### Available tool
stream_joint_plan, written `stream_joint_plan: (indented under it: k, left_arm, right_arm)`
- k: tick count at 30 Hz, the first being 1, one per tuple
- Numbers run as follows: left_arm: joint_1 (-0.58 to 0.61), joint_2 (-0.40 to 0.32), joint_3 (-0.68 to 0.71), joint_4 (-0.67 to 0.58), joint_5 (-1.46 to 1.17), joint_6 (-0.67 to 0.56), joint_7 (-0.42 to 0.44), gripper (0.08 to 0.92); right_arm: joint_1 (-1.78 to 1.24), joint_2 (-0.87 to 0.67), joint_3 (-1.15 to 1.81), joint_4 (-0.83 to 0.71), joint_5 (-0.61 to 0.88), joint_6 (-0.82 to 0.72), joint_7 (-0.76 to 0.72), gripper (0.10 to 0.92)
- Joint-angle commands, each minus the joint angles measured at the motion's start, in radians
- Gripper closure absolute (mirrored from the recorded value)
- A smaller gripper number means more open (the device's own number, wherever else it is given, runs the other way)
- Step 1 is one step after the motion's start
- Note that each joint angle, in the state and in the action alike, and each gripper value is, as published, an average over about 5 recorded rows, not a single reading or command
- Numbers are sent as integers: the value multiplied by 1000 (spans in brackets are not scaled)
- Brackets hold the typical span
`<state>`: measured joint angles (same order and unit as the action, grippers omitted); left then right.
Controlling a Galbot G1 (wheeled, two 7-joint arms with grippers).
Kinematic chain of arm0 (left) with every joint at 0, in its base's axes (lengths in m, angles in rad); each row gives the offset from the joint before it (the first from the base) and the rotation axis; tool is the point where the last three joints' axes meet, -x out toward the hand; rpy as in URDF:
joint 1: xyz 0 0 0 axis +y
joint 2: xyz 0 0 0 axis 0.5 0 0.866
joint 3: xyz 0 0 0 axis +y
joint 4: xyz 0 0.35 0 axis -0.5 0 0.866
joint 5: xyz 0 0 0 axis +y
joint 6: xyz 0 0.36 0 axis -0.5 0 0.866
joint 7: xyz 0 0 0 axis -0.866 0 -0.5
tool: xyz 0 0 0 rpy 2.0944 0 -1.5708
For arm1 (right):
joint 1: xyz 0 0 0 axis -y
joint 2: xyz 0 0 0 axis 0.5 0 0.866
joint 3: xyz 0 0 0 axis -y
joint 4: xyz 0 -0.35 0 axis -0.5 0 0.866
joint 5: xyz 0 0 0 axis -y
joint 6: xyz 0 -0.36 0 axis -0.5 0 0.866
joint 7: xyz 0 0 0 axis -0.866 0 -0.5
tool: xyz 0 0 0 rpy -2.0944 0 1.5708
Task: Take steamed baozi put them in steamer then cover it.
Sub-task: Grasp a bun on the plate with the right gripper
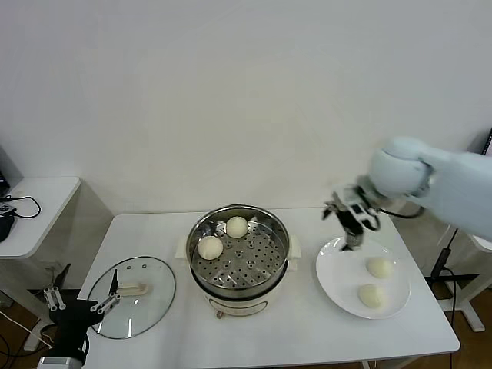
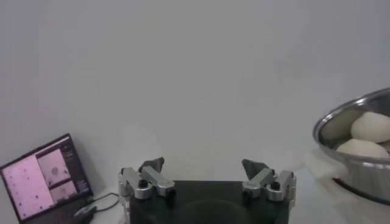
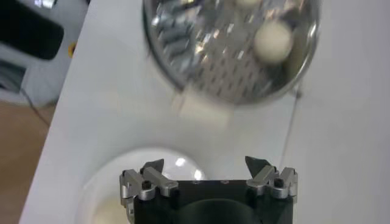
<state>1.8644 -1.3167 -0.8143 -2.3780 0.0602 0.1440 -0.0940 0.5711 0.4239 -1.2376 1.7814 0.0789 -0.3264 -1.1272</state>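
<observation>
My right jaws (image 1: 352,223) are standing wide and holding nothing, hanging above the inner rim of the white plate (image 1: 332,278), between plate and steamer (image 1: 239,244). Two steamed baozi (image 1: 379,267) are lying on the plate's right half, near the counter's (image 1: 292,332) right edge; open counter is showing in front of the plate. Two more baozi are sitting in the steamer's perforated basket, toward its back left, leaving the nearer floor bare. My left jaws (image 1: 81,300) are also standing wide and empty, parked high off the counter's left front corner. The cover (image 1: 132,297) is lying flat on the counter just beside them, apart from the steamer.
</observation>
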Motion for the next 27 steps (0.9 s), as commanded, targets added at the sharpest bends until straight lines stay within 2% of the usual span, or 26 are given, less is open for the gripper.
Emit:
stream_joint_plan:
  k: [1, 7, 15, 27]
  left_arm:
    - [6, -2, 10, -3, 8, -2, -1, 177]
    - [18, -15, 12, -7, 15, 1, -1, 177]
    - [37, -26, 15, -13, 25, -2, -2, 177]
    - [48, -33, 8, -23, 30, -1, -1, 177]
  right_arm:
    - [-571, -260, 435, 19, -243, 97, -1, 202]
    - [-825, -224, 623, -52, -293, 106, 30, 203]
    - [-866, -101, 633, -135, -295, 92, 67, 203]
    - [-886, -21, 630, -193, -315, 70, 104, 202]
